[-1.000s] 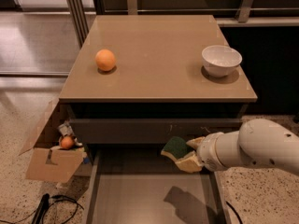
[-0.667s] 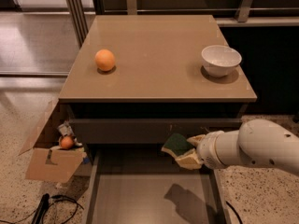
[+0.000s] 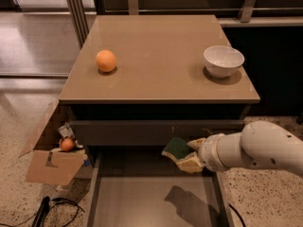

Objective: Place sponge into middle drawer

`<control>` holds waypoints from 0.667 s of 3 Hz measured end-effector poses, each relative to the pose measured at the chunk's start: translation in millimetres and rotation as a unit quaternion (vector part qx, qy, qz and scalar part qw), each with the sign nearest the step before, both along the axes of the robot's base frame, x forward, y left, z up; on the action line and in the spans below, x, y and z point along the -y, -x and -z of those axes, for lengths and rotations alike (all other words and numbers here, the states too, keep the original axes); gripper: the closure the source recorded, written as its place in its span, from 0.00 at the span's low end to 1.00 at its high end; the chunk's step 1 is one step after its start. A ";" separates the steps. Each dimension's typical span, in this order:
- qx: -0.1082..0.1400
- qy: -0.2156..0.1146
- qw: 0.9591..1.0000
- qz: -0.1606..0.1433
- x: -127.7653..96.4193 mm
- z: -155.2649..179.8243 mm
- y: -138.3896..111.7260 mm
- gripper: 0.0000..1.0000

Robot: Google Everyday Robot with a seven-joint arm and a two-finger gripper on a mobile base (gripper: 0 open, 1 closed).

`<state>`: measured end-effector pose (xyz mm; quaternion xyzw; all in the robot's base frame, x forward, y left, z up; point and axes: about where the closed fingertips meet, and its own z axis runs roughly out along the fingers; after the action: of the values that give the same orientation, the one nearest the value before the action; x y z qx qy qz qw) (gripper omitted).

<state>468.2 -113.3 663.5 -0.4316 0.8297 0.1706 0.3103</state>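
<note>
The sponge [image 3: 177,148] hangs in the air over the back right part of the open middle drawer [image 3: 132,200], its dark green face turned up and to the left, its pale yellow body underneath; it sits just below the dark front of the upper drawer [image 3: 142,131] and touches neither that front nor the floor beneath it. The gripper [image 3: 190,154] reaches in from the right on the end of the white arm [image 3: 265,148] and is pinching the sponge by its right-hand end; a shadow [image 3: 187,203] lies on the drawer floor nearer the camera, so the sponge looks to be held well above the floor.

From this one camera view, these are the risks as I judge them. Let go from this height, so light a thing could bounce or roll; since it hangs toward the right side, it might strike the thin right wall [image 3: 218,197] and end up on the rim or outside. If the arm lowers first, its thick wrist could knock that wall or the upper drawer's front. A soft sponge may also cling to one finger as the jaws part and be dragged back out.

The orange [image 3: 105,60] and the bowl [image 3: 223,59] on the cabinet top [image 3: 161,41] are well apart from all this; so is the cardboard box [image 3: 52,164] on the floor at the left.
</note>
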 end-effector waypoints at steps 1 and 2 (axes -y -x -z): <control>-0.038 -0.043 0.998 -0.032 -15.1 47.8 -5.2 1.00; -0.061 -0.069 0.995 -0.036 -18.5 86.8 -7.8 1.00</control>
<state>476.0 -94.8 576.7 -0.4277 0.8170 0.2650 0.2817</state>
